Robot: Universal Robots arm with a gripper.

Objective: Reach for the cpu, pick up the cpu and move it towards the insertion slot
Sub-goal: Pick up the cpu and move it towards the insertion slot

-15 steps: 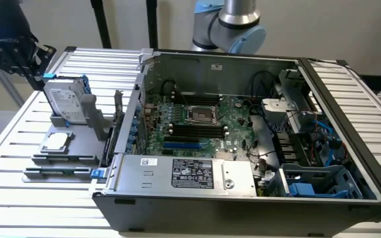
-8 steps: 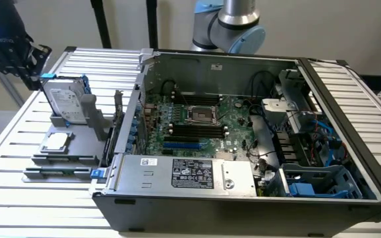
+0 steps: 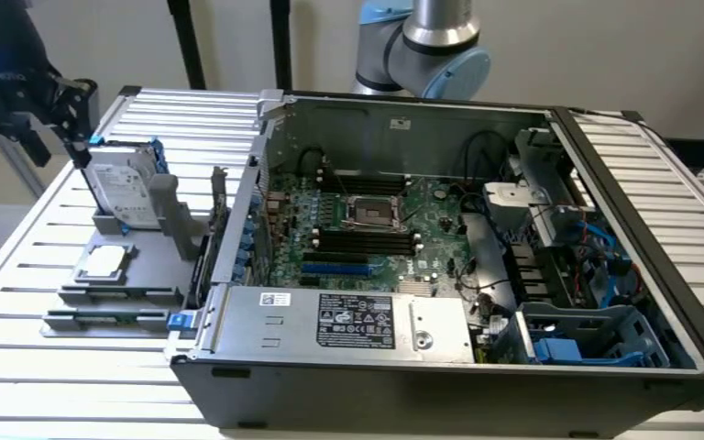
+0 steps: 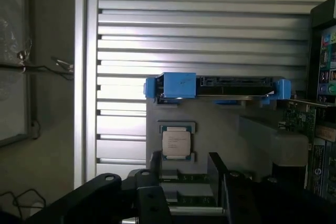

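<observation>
- The cpu (image 3: 104, 261) (image 4: 176, 142) is a small flat square chip. It has a silvery top with faint print and a pale rim, and it lies face up.
- It sits in a shallow pocket of a grey holder (image 3: 144, 295), near that holder's edge on the exterior view's left. The holder rests on the slatted metal surface (image 3: 34, 367) beside the open computer case (image 3: 450, 385).
- A hard drive (image 3: 126, 188) (image 4: 231, 86) with blue rails stands on edge in the same holder, just behind the chip. A green expansion card (image 3: 220, 215) stands upright at the holder's edge nearest the case.
- Inside the case, the insertion slot (image 3: 373, 213) shows a shiny frame and a dark centre, with black memory slots (image 3: 365, 242) alongside it. The case wall rises between the slot and the chip, and the two are well apart.
- In the wrist view the gripper (image 4: 186, 174) hangs over the holder with its dark fingers (image 4: 216, 170) spread apart and holding nothing. The chip lies in line with the gap between them, a little beyond the tips and untouched.
</observation>
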